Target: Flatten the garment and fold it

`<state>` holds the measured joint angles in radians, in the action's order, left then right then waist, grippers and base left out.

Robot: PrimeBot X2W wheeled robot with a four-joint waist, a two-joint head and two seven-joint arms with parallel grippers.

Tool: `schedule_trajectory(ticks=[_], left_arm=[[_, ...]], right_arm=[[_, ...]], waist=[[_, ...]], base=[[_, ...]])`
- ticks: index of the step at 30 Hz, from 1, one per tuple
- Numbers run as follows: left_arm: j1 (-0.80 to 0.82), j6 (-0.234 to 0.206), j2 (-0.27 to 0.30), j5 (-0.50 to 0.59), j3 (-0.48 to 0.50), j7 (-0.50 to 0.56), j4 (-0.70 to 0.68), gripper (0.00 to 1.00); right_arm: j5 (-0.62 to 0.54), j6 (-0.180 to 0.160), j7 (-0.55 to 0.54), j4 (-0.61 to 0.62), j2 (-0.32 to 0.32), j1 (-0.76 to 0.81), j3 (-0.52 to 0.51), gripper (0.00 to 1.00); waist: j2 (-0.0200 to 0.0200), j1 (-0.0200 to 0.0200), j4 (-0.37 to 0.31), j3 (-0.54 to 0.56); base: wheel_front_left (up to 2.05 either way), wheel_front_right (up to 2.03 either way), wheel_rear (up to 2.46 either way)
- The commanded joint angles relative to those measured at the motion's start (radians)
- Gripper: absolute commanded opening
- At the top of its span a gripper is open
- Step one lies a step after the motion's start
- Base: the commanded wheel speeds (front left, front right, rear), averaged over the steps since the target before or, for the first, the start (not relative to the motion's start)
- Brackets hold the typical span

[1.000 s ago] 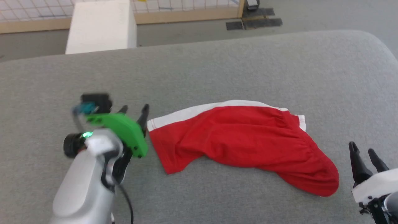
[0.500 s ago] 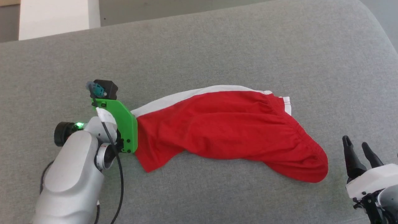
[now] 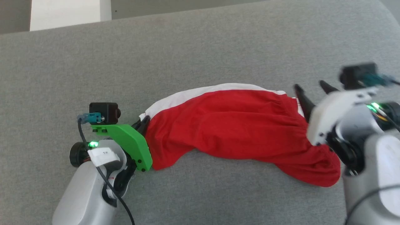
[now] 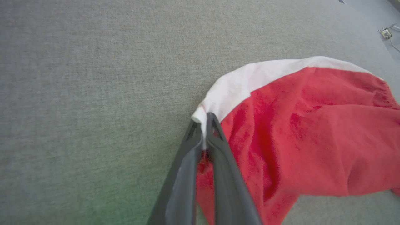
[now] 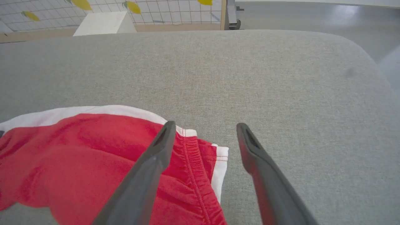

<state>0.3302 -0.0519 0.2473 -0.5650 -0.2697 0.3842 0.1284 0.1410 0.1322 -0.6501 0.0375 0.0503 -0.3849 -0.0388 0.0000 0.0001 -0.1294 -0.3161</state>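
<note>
The garment (image 3: 237, 128), bright red shorts with a white stripe along the far edge, lies crumpled across the grey cushion (image 3: 200, 56). My left gripper (image 3: 144, 121) is shut on the garment's left corner; in the left wrist view the left gripper (image 4: 204, 120) pinches the white hem between its closed fingers, with the garment (image 4: 312, 131) spreading to the right. My right gripper (image 3: 312, 89) stands open over the gathered waistband end at the right. In the right wrist view the right gripper (image 5: 204, 126) has its fingers spread above the waistband corner of the garment (image 5: 93, 156), with nothing between them.
The grey cushion's rounded far right corner (image 5: 359, 53) drops off to the floor. Beyond the far edge stand a white box (image 5: 104, 23) and a wooden-framed grid panel (image 5: 172, 11). Bare cushion lies all around the garment.
My left gripper closed on the garment's left hem corner. My right arm came up and in from the lower right to hover over the waistband. The head camera tilted down.
</note>
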Motion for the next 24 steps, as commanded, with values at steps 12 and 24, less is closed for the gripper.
schedule_trajectory(ticks=[12,24], left_arm=[[-0.011,0.000,-0.001,-0.002,-0.025,0.001,-0.063,0.00],[-0.017,0.008,-0.006,-0.006,-0.046,-0.007,-0.048,0.00]], right_arm=[[-0.158,-0.002,-0.106,-0.320,0.001,-0.193,0.052,1.00],[-0.136,-0.002,-0.065,-0.381,0.000,-0.224,0.086,0.00]], waist=[[0.0000,-0.0001,0.058,-0.060],[0.0000,-0.0001,0.063,-0.050]], base=[[0.00,0.00,0.00],[0.00,0.00,0.00]])
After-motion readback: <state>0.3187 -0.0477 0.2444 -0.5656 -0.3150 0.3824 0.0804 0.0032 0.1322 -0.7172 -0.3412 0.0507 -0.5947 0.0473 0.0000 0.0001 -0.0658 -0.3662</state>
